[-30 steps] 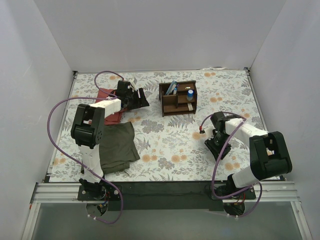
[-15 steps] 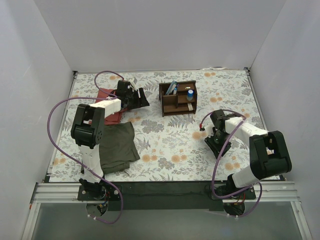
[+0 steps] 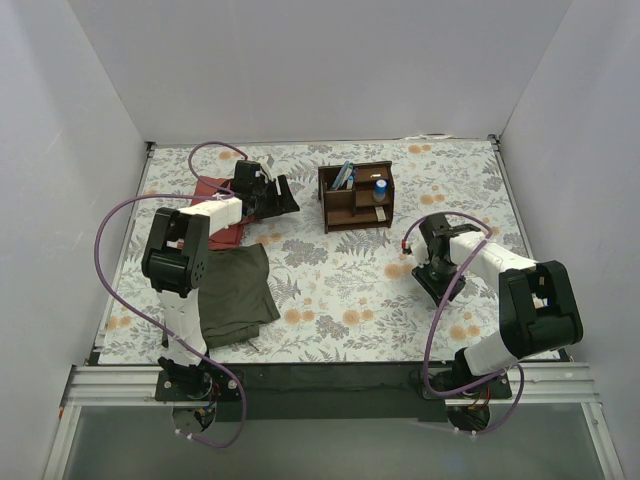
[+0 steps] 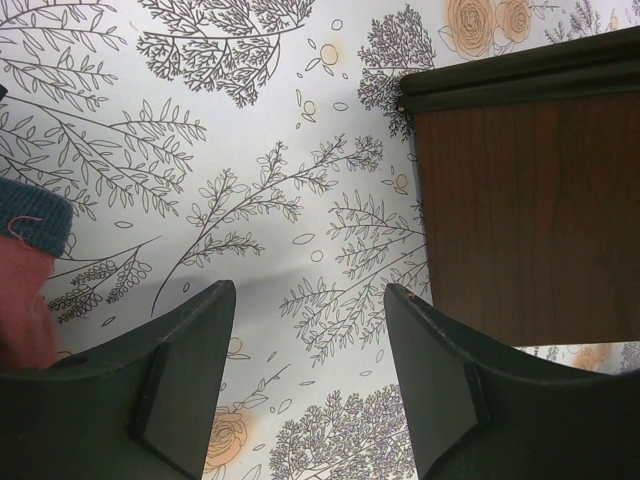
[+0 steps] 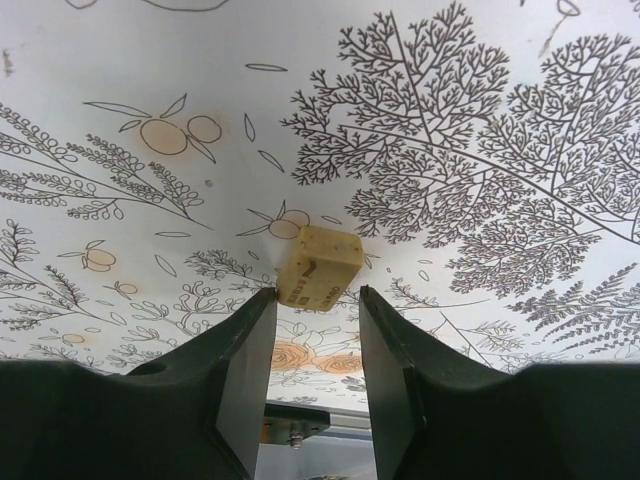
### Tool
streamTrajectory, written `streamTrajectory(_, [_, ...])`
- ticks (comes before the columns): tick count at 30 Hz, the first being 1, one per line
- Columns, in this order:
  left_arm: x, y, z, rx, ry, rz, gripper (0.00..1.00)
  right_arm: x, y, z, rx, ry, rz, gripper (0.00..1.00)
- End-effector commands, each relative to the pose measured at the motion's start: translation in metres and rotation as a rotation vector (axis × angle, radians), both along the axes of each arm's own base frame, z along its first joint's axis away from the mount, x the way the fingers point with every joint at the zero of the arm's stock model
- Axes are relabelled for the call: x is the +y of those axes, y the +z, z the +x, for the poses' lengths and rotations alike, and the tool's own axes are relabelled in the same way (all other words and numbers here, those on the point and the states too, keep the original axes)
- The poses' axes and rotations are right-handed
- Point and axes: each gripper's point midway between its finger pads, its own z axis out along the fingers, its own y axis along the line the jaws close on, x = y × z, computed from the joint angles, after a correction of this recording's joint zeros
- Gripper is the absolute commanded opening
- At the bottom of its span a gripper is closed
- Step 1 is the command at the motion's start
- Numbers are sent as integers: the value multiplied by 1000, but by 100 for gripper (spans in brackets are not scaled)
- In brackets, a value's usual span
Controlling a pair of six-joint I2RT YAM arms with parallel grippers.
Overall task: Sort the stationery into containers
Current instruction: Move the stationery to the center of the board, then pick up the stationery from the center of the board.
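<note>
Right fingers (image 5: 258,322) have shifted a little along the counter (image 3: 330,290) toward the organiser (image 3: 355,197) since the earlier top views; the left arm and everything else on the counter have stayed where they were.

Right arm: the fingers are partly open, with a gap between them. They are open around a small beige eraser (image 5: 318,266) at their tips, one finger on each side of the block. The eraser sits at an angle between the fingers, not gripped. Whether its underside touches the counter cannot be told from the wrist view. In the top view this arm is on the right side of the counter, in front of the organiser and apart from it.

Left arm: the left fingers (image 4: 195,350) are spread wide with nothing between them; only the floral counter shows in the gap. They hover just beside the left wall of the organiser and do not touch it.

Organiser: it stands upright near the rear centre of the counter. Several pens (image 3: 344,176) lean in its rear left compartment. A blue-capped cylinder (image 3: 381,187) stands in a right-hand compartment.

Other items: a red cloth (image 3: 215,200) lies at the left rear, partly under the left arm. An olive cloth (image 3: 235,290) lies in front of it, near the left arm's base.
</note>
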Motion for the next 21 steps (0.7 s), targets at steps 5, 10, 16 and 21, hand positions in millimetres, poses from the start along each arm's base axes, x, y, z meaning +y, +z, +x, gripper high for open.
streamTrajectory(5, [-4,12,7,-36,-10,-18,61,4,7,16,-47,-47,1,57])
streamTrajectory(10, [-5,12,7,-37,-13,-16,61,6,6,18,-45,-56,7,58])
streamTrajectory(16, [-3,12,8,-40,-12,-12,61,8,-1,16,-10,-47,20,51])
streamTrajectory(21, [-3,12,8,-40,-10,-7,61,5,-2,9,9,-53,13,47])
